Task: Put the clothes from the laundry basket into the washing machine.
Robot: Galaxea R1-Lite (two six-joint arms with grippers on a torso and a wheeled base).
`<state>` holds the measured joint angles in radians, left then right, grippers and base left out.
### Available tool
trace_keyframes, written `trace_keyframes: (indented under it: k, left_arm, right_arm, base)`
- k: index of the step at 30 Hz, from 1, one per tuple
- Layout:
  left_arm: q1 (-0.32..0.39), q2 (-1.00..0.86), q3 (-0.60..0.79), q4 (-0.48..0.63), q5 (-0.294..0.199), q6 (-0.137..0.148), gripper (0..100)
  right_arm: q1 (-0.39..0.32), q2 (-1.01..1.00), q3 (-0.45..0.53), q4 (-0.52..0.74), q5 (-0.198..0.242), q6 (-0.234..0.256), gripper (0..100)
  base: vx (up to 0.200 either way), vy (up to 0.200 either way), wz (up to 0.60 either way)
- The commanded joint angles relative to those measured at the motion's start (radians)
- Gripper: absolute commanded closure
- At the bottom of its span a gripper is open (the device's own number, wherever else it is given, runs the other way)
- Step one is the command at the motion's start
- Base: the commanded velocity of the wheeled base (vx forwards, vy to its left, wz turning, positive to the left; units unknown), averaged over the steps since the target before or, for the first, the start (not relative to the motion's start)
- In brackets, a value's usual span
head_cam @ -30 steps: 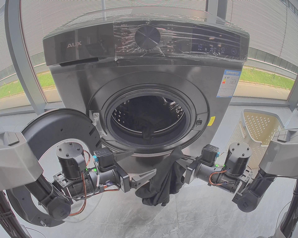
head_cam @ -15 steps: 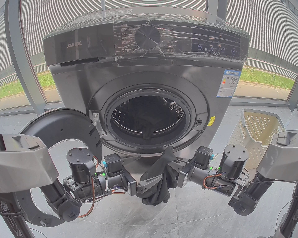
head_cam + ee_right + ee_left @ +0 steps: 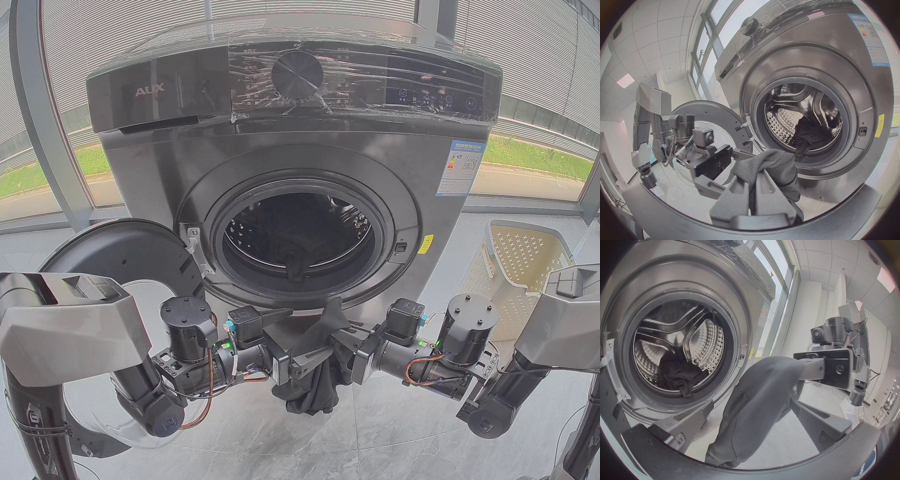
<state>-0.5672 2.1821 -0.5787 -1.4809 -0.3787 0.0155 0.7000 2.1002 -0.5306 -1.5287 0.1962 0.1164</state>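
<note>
The right gripper (image 3: 753, 179) is clamped on a bunched fold of a dark garment (image 3: 312, 381), which hangs down below its tips. Facing it, the left gripper (image 3: 299, 337) has its jaws spread, one finger to each side of the hanging cloth; whether they touch it I cannot tell. Just beyond both grippers stands the washing machine (image 3: 300, 144), its drum mouth (image 3: 299, 240) above them and more dark clothes (image 3: 812, 136) lying inside. The open door (image 3: 125, 256) sits beyond the left arm. The laundry basket (image 3: 522, 269) stands past the right arm's outer side.
</note>
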Motion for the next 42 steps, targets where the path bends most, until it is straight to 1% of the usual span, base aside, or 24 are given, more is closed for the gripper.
trace_keyframes:
  k: [1,3,4,12,14,15,16,19,20,23,25,26,27,28,29,33,35,38,42]
  left_arm:
    - [0.000,0.028,-0.030,0.002,0.000,0.000,0]
    - [-0.003,0.036,-0.036,0.002,0.000,0.000,0]
    - [-0.003,0.039,-0.038,0.002,0.000,0.000,100]
    - [-0.006,0.047,-0.046,-0.003,0.000,0.000,100]
    - [-0.008,0.044,-0.043,-0.009,0.001,0.000,100]
    - [-0.008,0.041,-0.038,-0.018,0.001,0.000,100]
    - [-0.008,0.039,-0.035,-0.022,0.001,0.000,100]
    - [-0.008,0.033,-0.021,-0.024,0.001,0.000,100]
    - [-0.008,0.030,-0.015,-0.026,0.001,0.000,100]
    - [-0.002,0.008,-0.009,-0.026,0.014,0.000,100]
    - [-0.002,0.007,-0.007,-0.026,0.015,0.000,100]
    - [0.006,-0.018,-0.007,-0.024,0.037,0.000,100]
    - [0.007,-0.035,-0.007,-0.024,0.047,0.000,100]
    - [0.007,-0.035,-0.007,-0.024,0.047,0.000,100]
    - [0.018,-0.061,-0.009,-0.022,0.057,-0.002,100]
    - [0.041,-0.091,-0.012,-0.022,0.080,-0.002,100]
    - [0.055,-0.114,-0.010,-0.024,0.081,-0.003,100]
    - [0.058,-0.137,-0.015,-0.024,0.086,-0.009,100]
    - [0.056,-0.170,-0.016,-0.024,0.090,-0.011,100]
  right_arm:
    - [0.016,0.003,0.001,-0.001,0.000,0.000,100]
    - [0.016,0.003,0.003,-0.001,-0.001,0.000,100]
    - [0.016,0.003,0.003,-0.001,0.000,0.000,100]
    - [0.018,0.009,0.004,-0.002,-0.001,0.000,100]
    - [0.018,0.015,-0.002,-0.002,-0.009,0.002,100]
    - [0.018,0.020,-0.005,-0.004,-0.024,0.000,100]
    - [0.018,0.021,-0.003,-0.004,-0.029,0.000,100]
    - [0.018,0.030,-0.003,-0.005,-0.029,0.000,100]
    - [0.019,0.034,-0.005,-0.010,-0.029,0.002,0]
    - [0.013,0.034,-0.038,-0.016,-0.038,0.012,0]
    - [0.010,0.034,-0.040,-0.016,-0.038,0.012,0]
    - [-0.013,0.029,-0.057,-0.005,-0.066,0.016,0]
    - [-0.045,0.030,-0.058,-0.005,-0.078,0.023,0]
    - [-0.045,0.030,-0.058,-0.005,-0.078,0.023,0]
    - [-0.089,0.032,-0.051,-0.004,-0.081,0.032,0]
    - [-0.148,0.035,-0.015,-0.008,-0.080,0.032,0]
    - [-0.168,0.040,0.001,-0.010,-0.077,0.034,0]
    - [-0.189,0.069,0.027,-0.007,-0.069,0.032,0]
    - [-0.194,0.124,0.040,-0.010,-0.055,0.032,0]
  base:
    - [0.000,0.000,0.00]
    - [0.000,0.000,0.00]
    - [0.000,0.000,0.00]
    - [0.000,0.000,0.00]
    - [0.000,0.000,0.00]
    - [0.000,0.000,0.00]
    - [0.000,0.000,0.00]
    - [0.000,0.000,0.00]
    - [0.000,0.000,0.00]
    - [0.000,0.000,0.00]
    - [0.000,0.000,0.00]
    - [0.000,0.000,0.00]
    - [0.000,0.000,0.00]
    - [0.000,0.000,0.00]
    - [0.000,0.000,0.00]
    - [0.000,0.000,0.00]
    - [0.000,0.000,0.00]
    - [0.000,0.000,0.00]
    - [0.000,0.000,0.00]
